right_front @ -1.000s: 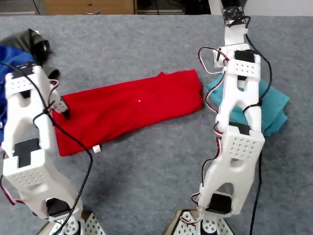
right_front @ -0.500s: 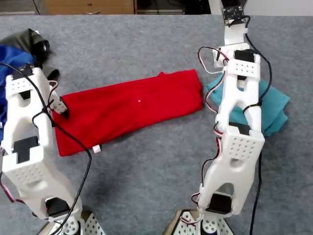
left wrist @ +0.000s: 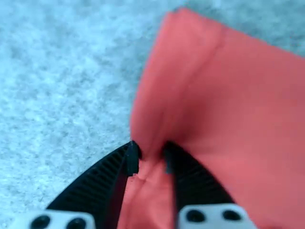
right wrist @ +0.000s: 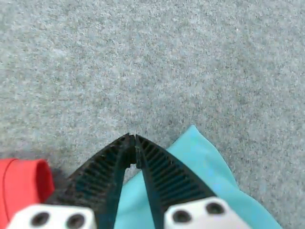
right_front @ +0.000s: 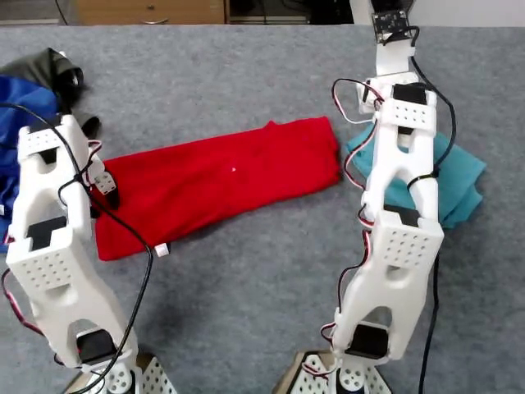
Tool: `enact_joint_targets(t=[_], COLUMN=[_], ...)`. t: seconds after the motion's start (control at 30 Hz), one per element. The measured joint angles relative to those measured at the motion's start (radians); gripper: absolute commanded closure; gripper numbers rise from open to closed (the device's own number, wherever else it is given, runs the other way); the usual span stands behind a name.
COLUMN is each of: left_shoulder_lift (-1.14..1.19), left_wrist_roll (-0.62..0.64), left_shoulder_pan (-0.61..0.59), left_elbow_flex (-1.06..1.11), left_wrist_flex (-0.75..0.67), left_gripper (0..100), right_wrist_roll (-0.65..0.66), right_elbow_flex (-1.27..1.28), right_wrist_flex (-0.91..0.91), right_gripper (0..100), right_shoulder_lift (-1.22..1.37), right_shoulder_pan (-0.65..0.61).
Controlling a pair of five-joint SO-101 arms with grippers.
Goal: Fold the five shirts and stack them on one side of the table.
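1. The red shirt (right_front: 230,176) is laid as a long strip across the middle of the table (right_front: 246,312).
2. One of its ends is between the closing jaws of the left gripper (left wrist: 148,153), presumably so that it can be carried over for the next fold.
3. The right gripper (right wrist: 133,139) is held closed on nothing, beside the teal shirt (right_front: 463,176), which is judged to be the start of the stack.

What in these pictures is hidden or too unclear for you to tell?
Teal shirt: high view, the right arm covers its middle, so its folding is unclear.
Blue shirt: high view, cut by the edge and the left arm.
Dark garment: high view, bunched; shirt or not, unclear.
Red shirt: left wrist view, blurred around the left claw.
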Motion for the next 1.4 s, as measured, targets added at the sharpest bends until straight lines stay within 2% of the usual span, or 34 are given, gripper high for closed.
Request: enact_joint_targets(t=[0.23,0.37,0.63,0.8,0.97,1.17,1.4], left_shoulder_lift=[0.002,0.006,0.017,0.017,0.009,-0.058,-0.052], left_wrist_roll=[0.000,0.002,-0.098,-0.100,-0.098,-0.100,-0.035], left_shoulder_pan=[0.009,-0.029,-0.192,-0.178,-0.049,0.221,0.505], left_elbow_flex=[-0.006,-0.034,-0.301,-0.509,-0.546,-0.574,-0.735], left_wrist_flex=[-0.002,0.008,0.227,0.342,0.353,0.353,0.353], left_gripper=[98,98,98,98,98,98,98], right_wrist_roll=[0.000,0.000,0.000,0.000,0.000,-0.002,-0.002], right_elbow_flex=[0.000,0.000,0.000,0.000,0.000,0.000,0.000], right_wrist_flex=[0.000,0.000,0.000,0.000,-0.006,-0.026,-0.026], right_gripper=[99.4,99.4,99.4,99.4,99.4,99.4,99.4], right_shoulder_lift=[0.000,0.000,0.000,0.000,0.000,0.032,0.032], right_shoulder_pan=[0.000,0.000,0.000,-0.002,-0.002,-0.002,-0.002])
